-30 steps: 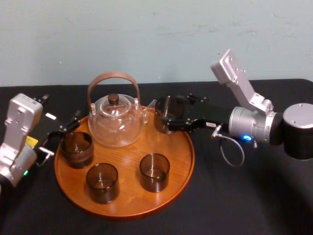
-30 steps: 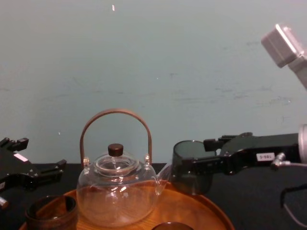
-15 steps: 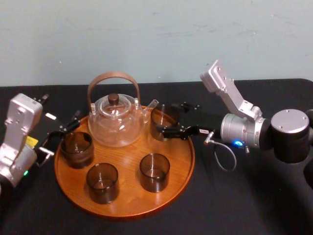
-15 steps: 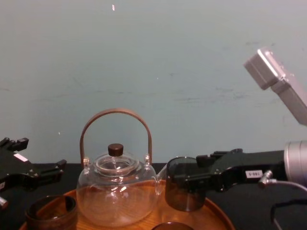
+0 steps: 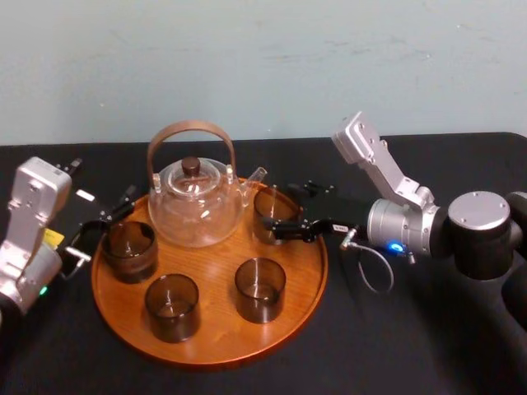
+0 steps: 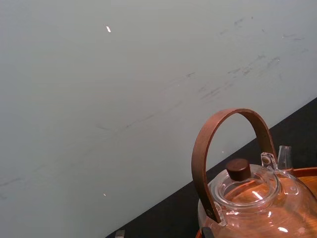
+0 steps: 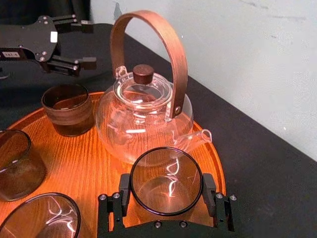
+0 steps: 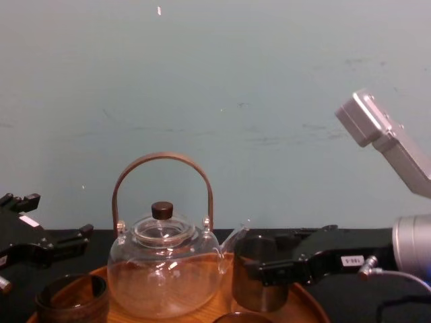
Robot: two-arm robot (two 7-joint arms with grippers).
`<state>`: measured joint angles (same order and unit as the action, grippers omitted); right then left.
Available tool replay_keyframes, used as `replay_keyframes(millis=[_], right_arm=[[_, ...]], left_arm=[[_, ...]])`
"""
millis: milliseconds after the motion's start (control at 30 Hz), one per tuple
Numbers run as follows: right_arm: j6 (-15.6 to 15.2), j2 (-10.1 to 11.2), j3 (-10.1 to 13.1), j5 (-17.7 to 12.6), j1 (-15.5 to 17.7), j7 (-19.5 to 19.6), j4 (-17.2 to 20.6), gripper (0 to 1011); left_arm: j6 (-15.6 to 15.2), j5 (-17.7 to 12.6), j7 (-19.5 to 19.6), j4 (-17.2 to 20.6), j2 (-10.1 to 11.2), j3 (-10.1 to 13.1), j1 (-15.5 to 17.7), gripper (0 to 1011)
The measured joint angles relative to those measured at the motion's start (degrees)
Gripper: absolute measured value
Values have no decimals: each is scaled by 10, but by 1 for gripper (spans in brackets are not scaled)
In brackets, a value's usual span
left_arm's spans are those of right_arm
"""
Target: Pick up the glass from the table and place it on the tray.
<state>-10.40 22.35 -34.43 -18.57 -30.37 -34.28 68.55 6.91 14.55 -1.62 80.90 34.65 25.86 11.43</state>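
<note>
A dark smoked glass (image 5: 274, 216) is held upright just above the back right of the round orange-brown tray (image 5: 216, 276), beside the teapot's spout, its base not yet down on the tray's wood. My right gripper (image 5: 280, 217) reaches in from the right and is shut on it. In the right wrist view both fingers (image 7: 124, 191) press the sides of the glass (image 7: 166, 184). From the chest view the glass (image 8: 259, 276) sits low over the tray's rim (image 8: 300, 304). My left gripper (image 5: 103, 225) hangs open and empty above the black table (image 5: 428, 329) by the tray's left edge.
A clear glass teapot (image 5: 195, 206) with a brown hoop handle stands at the back of the tray, its spout almost touching the held glass. Three more dark glasses (image 5: 129, 249) (image 5: 172, 306) (image 5: 260, 289) stand on the tray's left and front. Bare wood lies in the tray's middle.
My right gripper has come down and slightly inward with the glass, from above the tray's back right rim to just above the tray's surface. The left arm has not moved.
</note>
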Motion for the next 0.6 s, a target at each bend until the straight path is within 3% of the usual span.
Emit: replay_keyframes(millis=[600], right_arm=[[3, -4, 0, 15, 2, 1, -18, 883]], left_arm=[[0, 0, 0, 0, 0, 0, 0, 1001]])
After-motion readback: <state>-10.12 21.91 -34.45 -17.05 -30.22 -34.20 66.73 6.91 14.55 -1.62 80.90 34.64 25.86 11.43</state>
